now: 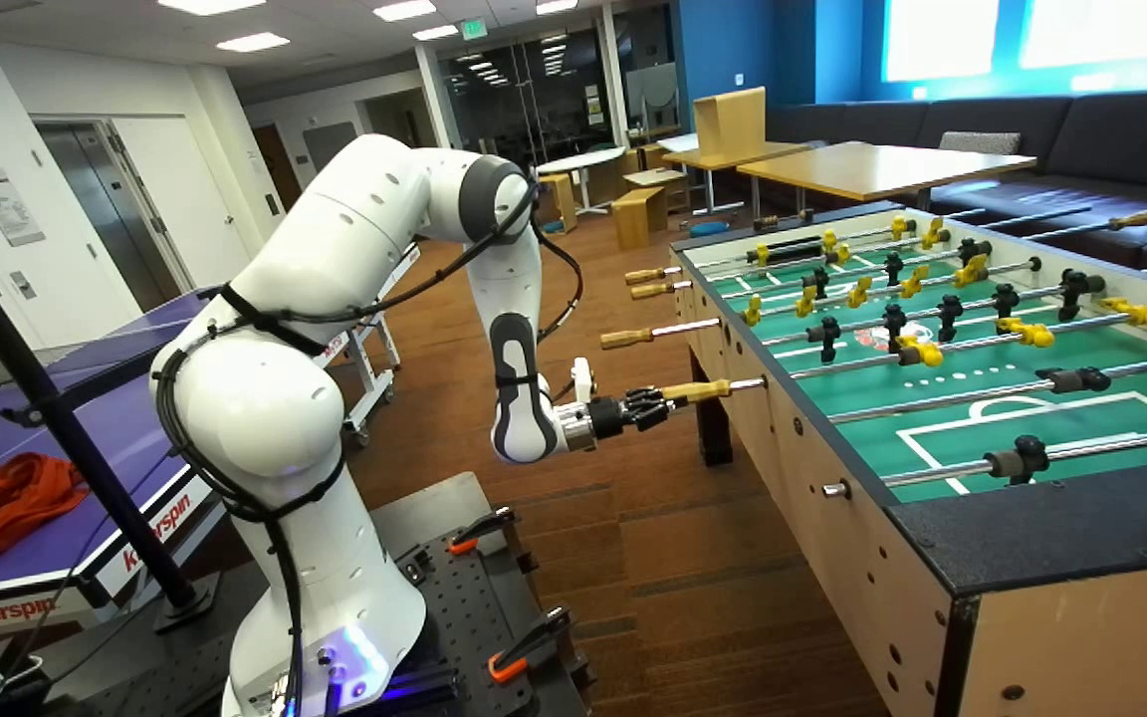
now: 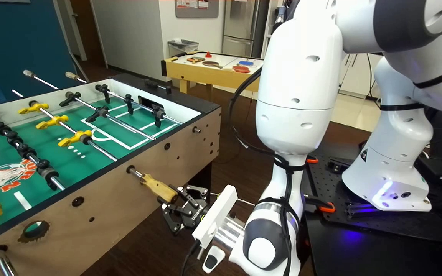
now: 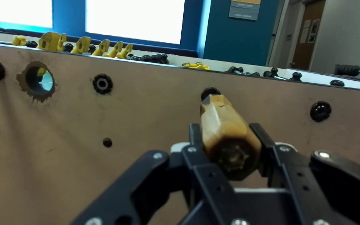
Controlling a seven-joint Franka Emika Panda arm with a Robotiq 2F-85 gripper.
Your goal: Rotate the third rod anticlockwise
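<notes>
The third rod has a wooden handle, which shows in both exterior views (image 1: 698,389) (image 2: 157,186) and in the wrist view (image 3: 219,117). The rod (image 1: 802,372) runs through the side wall of the foosball table and carries yellow players (image 1: 1027,333) (image 2: 53,122), which lie tilted close to level. My gripper (image 1: 665,398) (image 2: 170,195) (image 3: 226,132) is around the outer end of the handle. Its black fingers sit on both sides and appear to press on it. The handle's dark end face points at the wrist camera.
The foosball table's wooden side wall (image 1: 822,508) (image 3: 148,115) stands just beyond the handle. Another wooden handle (image 1: 625,340) sticks out farther along. A bare rod end (image 1: 835,490) pokes from the wall nearer the corner. A purple ping-pong table (image 1: 135,498) is behind the arm.
</notes>
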